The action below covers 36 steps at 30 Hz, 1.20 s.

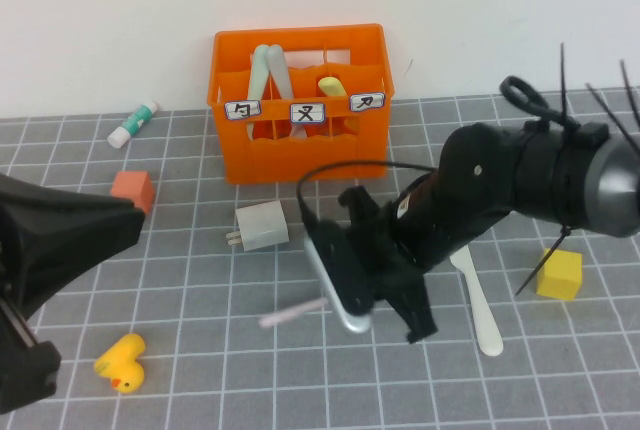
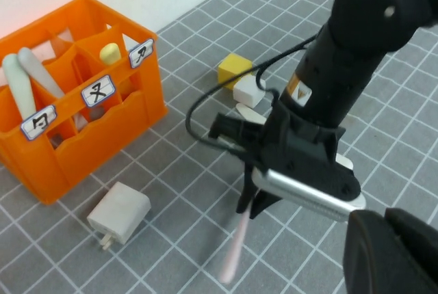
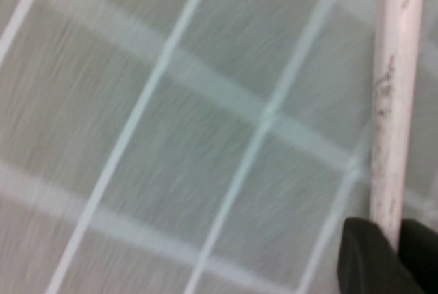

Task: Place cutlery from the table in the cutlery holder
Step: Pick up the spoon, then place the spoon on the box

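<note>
Under both jaws: grey gridded table [image 1: 200, 280].

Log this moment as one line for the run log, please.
right pincer: shut on pink spoon, low over table | left pincer: shut, parked at left | crate: three pieces inside | white knife: on table

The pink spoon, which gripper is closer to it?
Right. The right gripper is closed on the pink spoon; the left gripper sits off at the table's left edge.

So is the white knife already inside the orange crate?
No, the white knife lies flat on the table, right of the right hand, outside the crate.
</note>
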Each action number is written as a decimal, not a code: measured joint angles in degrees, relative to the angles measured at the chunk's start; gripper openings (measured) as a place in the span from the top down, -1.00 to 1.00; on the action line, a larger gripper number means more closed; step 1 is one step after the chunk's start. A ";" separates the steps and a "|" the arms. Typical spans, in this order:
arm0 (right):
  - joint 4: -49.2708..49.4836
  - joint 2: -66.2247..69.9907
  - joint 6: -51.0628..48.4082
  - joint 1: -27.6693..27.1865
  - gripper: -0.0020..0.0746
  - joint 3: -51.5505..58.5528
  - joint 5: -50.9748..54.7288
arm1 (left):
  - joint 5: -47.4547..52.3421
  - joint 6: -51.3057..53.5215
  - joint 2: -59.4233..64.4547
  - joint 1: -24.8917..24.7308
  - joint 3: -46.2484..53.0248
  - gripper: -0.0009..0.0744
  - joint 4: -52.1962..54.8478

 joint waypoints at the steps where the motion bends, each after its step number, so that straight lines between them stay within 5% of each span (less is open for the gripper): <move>1: 1.75 -0.54 1.24 0.00 0.79 0.00 -0.39 | -0.04 -0.13 0.00 0.00 0.00 0.98 0.18; 10: 28.19 -2.96 6.45 -3.00 0.80 0.00 -1.36 | -0.13 -4.34 0.00 0.00 0.00 0.98 4.85; 18: 66.61 -5.55 -8.52 -10.21 0.80 -0.31 -2.52 | -0.25 -12.40 -1.07 0.00 0.00 0.98 12.28; 36: 72.29 -5.19 -15.19 -14.72 0.80 -12.58 -11.18 | -23.79 -18.34 -17.55 0.00 23.86 0.98 19.15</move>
